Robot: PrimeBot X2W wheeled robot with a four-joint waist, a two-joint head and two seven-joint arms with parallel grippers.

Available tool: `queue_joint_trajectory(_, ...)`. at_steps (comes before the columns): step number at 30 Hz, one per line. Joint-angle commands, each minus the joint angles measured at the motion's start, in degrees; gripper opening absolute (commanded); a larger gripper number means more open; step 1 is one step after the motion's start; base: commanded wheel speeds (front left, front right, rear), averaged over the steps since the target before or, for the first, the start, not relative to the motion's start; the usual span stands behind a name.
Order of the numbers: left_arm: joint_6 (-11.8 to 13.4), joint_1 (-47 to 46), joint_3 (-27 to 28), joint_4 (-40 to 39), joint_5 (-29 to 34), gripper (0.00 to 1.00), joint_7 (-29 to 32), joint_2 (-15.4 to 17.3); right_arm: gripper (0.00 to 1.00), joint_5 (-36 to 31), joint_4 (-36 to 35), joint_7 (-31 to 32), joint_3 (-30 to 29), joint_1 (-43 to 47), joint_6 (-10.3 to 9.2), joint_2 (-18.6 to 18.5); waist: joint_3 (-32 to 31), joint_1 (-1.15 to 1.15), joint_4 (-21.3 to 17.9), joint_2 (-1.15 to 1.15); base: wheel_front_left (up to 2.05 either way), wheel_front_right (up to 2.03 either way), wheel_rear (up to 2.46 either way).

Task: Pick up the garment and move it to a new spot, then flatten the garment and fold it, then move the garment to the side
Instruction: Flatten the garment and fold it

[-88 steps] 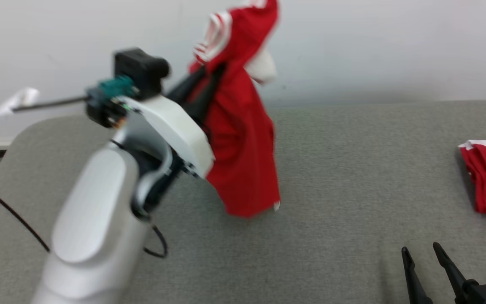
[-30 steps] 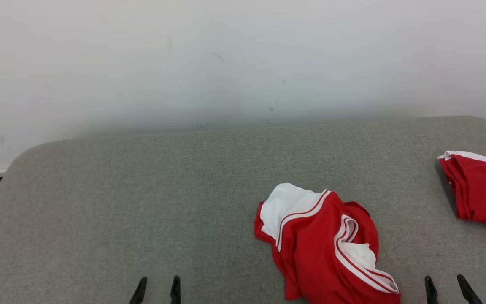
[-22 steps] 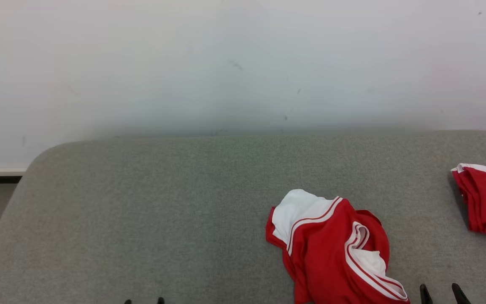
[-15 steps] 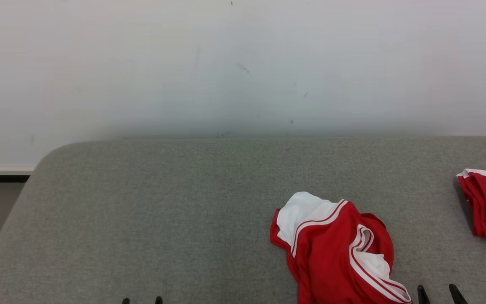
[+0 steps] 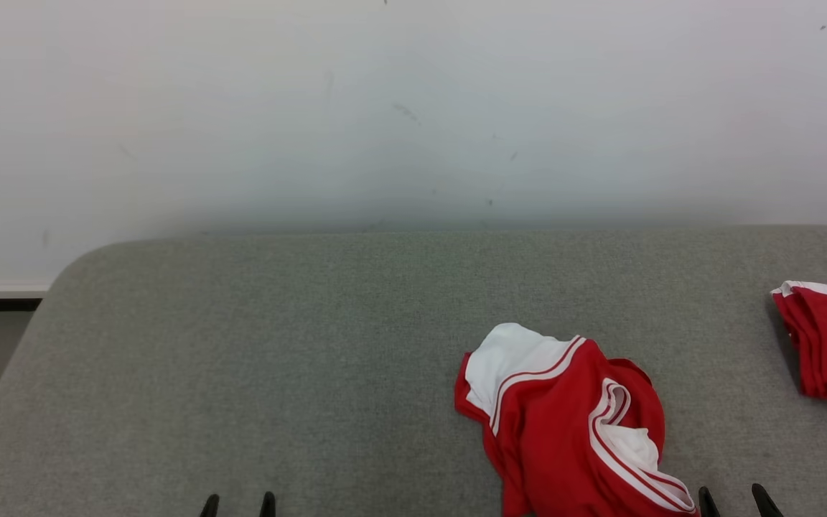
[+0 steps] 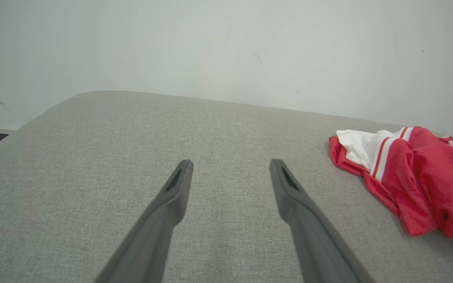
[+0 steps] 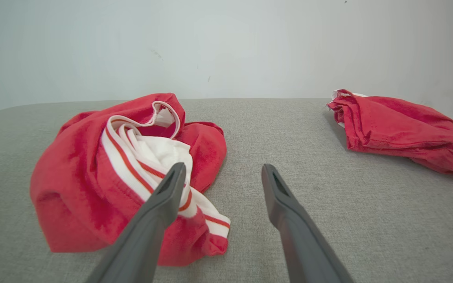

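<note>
Grey table [image 5: 241, 359] now carries the garment [image 5: 564, 424], crumpled right of centre, no longer aloft. Our left tool [image 5: 238, 505] and right tool [image 5: 734, 502] stand apart, empty. We judge flattening comes next.

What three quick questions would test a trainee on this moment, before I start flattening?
1. True or false: the crumpled garment lies spread flat on the grey surface.
2. The right fingers are: A) shut on cloth; B) open and empty; C) pressing the second red garment.
3. Which are nearer the crumpled garment, the left fingers or the right fingers?
Key: 1 false; 2 B; 3 right fingers.
</note>
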Motion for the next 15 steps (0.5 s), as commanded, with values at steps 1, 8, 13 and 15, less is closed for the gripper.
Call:
queue_joint_trajectory(1, -0.2, -0.6, 0.2, 0.0, 0.4, 1.00, 0.0, 0.1, 1.00, 0.0, 0.1, 0.0, 0.0, -0.4, -0.18, -0.3, 0.0, 0.00, -0.1, 0.00, 0.00, 0.00, 0.00)
queue_joint_trajectory(8, -0.5, -1.3, 0.3, 0.7, 0.0, 1.00, 0.0, 0.1, 1.00, 0.1, 0.2, 0.0, 0.2, -0.5, -0.18, -0.2, -0.2, 0.00, -0.2, 0.00, 0.00, 0.00, 0.00)
queue_joint_trajectory(13, -0.8, -1.7, 0.4, 1.0, 0.2, 1.00, 0.0, 0.1, 1.00, 0.1, 0.3, 0.0, 0.4, -0.7, -0.18, -0.2, -0.1, 0.00, -0.5, 0.00, 0.00, 0.00, 0.00)
queue_joint_trajectory(15, -1.0, -1.6, 0.6, 1.1, 0.1, 1.00, 0.0, 0.1, 1.00, 0.1, 0.3, 0.0, 0.5, -0.8, -0.18, -0.2, -0.1, 0.00, -0.6, 0.00, 0.00, 0.00, 0.00)
